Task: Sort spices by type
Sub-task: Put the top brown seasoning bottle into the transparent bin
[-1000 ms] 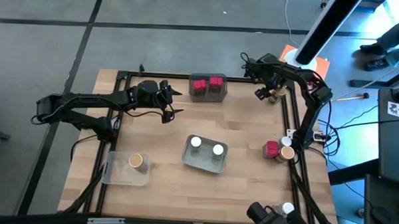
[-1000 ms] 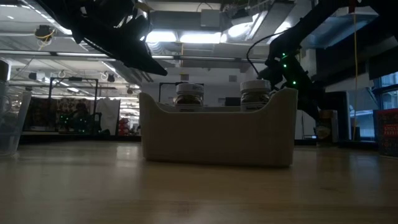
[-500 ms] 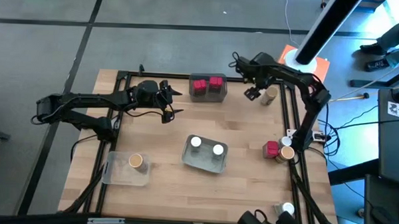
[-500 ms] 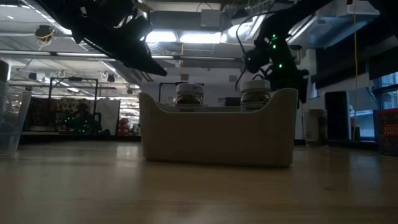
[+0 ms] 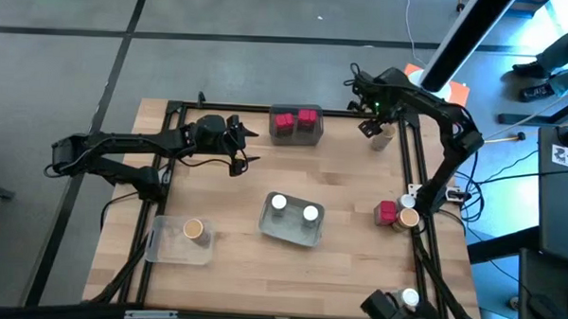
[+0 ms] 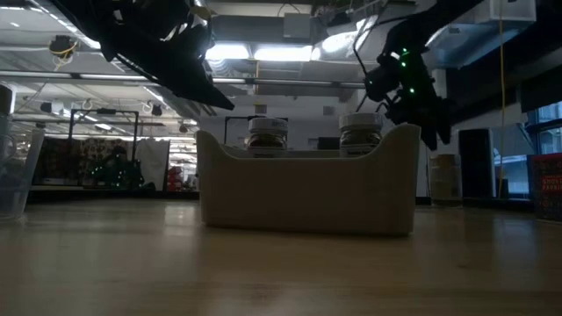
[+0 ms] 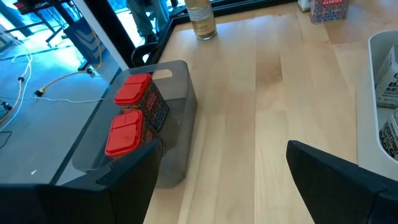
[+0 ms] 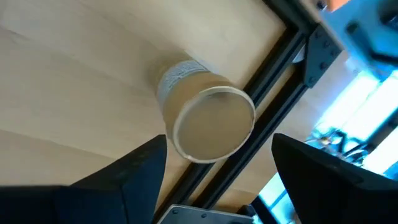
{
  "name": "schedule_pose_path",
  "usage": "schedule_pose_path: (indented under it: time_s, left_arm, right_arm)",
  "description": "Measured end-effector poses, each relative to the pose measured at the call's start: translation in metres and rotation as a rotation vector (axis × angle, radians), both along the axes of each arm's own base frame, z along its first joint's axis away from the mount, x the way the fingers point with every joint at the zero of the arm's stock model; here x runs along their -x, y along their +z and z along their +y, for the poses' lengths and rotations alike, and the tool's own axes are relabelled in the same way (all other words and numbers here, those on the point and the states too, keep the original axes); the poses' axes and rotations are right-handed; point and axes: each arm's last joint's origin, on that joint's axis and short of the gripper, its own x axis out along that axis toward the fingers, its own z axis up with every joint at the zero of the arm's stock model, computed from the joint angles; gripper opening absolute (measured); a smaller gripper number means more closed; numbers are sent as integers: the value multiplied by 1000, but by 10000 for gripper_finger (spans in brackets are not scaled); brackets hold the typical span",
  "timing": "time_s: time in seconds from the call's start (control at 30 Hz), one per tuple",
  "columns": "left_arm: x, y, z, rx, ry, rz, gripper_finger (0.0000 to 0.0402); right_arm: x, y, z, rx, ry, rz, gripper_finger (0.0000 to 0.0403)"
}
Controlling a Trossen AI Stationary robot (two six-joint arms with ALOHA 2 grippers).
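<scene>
A tan-topped round jar (image 8: 208, 127) stands on its base at the table's far right corner (image 5: 382, 137). My right gripper (image 8: 217, 186) hovers open above it (image 5: 370, 126), a finger on either side, touching nothing. My left gripper (image 7: 230, 180) waits open over the far left of the table (image 5: 239, 145). Two red blocky jars (image 7: 130, 115) sit in a dark tray (image 5: 295, 133). Two white-topped jars (image 5: 293, 208) stand in a grey tray (image 6: 307, 193). One tan-topped jar (image 5: 194, 229) stands in a clear tray (image 5: 167, 248).
A red jar (image 5: 386, 212) and a tan-topped jar (image 5: 409, 219) stand together at the right edge. A white-topped jar (image 5: 409, 297) sits near the near right corner. A black frame rail (image 8: 249, 149) runs right beside the corner jar. Bare wood lies between the trays.
My right gripper swung toward the table's left, away from the corner jar, then came back toward the right and now hangs over that jar. The jar has shifted a little to the left, still standing.
</scene>
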Motion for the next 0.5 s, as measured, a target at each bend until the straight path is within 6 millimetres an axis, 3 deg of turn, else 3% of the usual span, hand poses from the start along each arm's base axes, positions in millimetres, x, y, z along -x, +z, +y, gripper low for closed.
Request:
schedule_pose_path:
  time_s: [0.17, 0.5]
  left_arm:
    - [0, 0, 0, -3, -1, 1, 329]
    - [0, 0, 0, -23, -12, 6, 329]
  right_arm:
    - [9, -9, -5, -26, -37, -14, 289]
    - [7, -11, -5, -40, -20, -49, 289]
